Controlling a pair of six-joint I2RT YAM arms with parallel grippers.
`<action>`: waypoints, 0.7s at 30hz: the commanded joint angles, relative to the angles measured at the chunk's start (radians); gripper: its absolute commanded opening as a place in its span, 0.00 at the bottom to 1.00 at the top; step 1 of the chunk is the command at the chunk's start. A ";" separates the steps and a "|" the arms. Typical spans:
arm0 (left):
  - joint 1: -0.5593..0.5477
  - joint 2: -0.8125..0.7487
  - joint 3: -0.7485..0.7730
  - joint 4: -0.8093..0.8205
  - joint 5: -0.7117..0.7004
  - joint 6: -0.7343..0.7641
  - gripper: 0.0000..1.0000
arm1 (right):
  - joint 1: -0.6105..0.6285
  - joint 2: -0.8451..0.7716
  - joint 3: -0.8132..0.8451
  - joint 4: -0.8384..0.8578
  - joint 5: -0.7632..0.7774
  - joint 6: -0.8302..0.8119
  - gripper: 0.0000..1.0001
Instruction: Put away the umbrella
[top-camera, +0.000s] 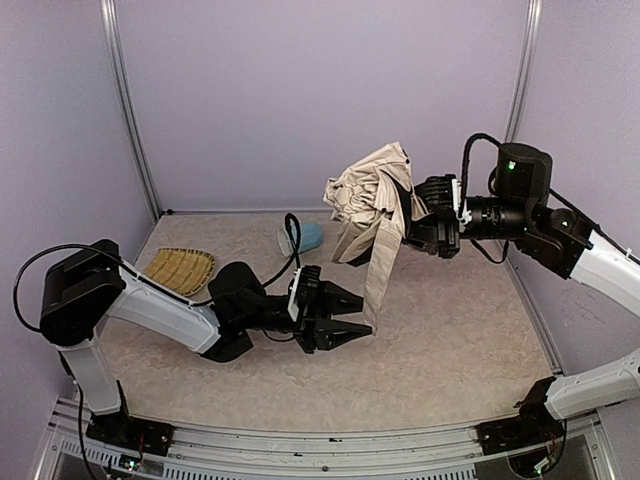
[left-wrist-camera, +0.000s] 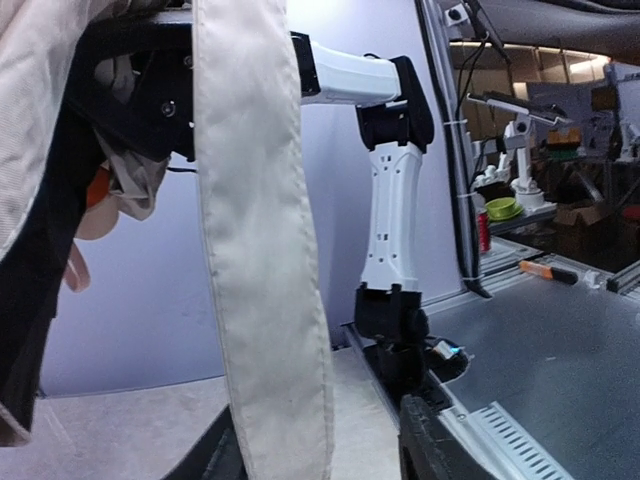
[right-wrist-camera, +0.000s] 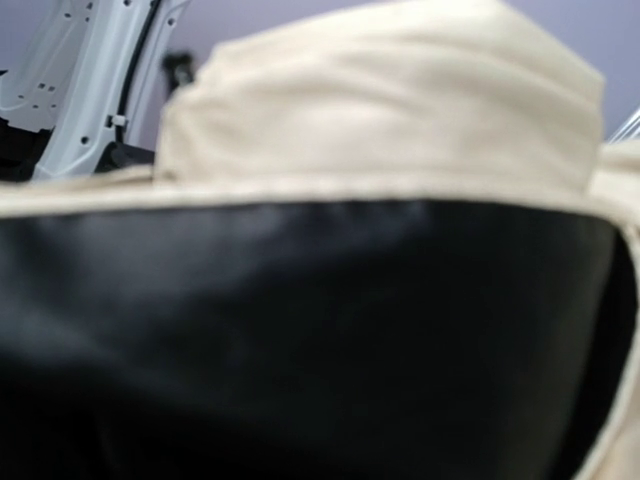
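Here, at the left of the pale, mottled worktop, lies a shallow tray of woven yellow straw, ribbed and roughly leaf-shaped. Further right, near the back wall, a small light-blue mug with a smooth glazed look lies on its side.

In front of the mug the left claw reaches out well above the worktop. Its two black fingers stand partly apart, with the lower end of a long strap between them. In the left wrist view the strap is a flat band of cream-beige cloth with stitched edges. It lies against one finger, and a gap shows between it and the other, so the claw is not clamped on it.

The strap hangs down from the umbrella, which is up in the air above the middle of the worktop and touches nothing below. It is a loose, crumpled bundle of matte cream-beige fabric, folded and creased, with dark lining showing at the edges.

At its right side the right claw is closed on the bundle and holds it aloft, its fingers buried in the cloth. The right wrist view is filled by a soft beige fold above a broad sweep of smooth black lining.
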 joint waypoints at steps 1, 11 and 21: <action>-0.014 0.002 0.027 -0.016 0.103 -0.001 0.32 | -0.008 -0.011 0.031 0.035 0.026 0.004 0.00; -0.006 -0.090 -0.025 -0.189 0.064 0.072 0.00 | -0.009 -0.008 0.037 0.040 0.079 0.026 0.00; 0.090 -0.164 -0.137 -0.503 -0.251 0.314 0.00 | -0.011 -0.015 0.097 -0.073 0.014 0.024 0.00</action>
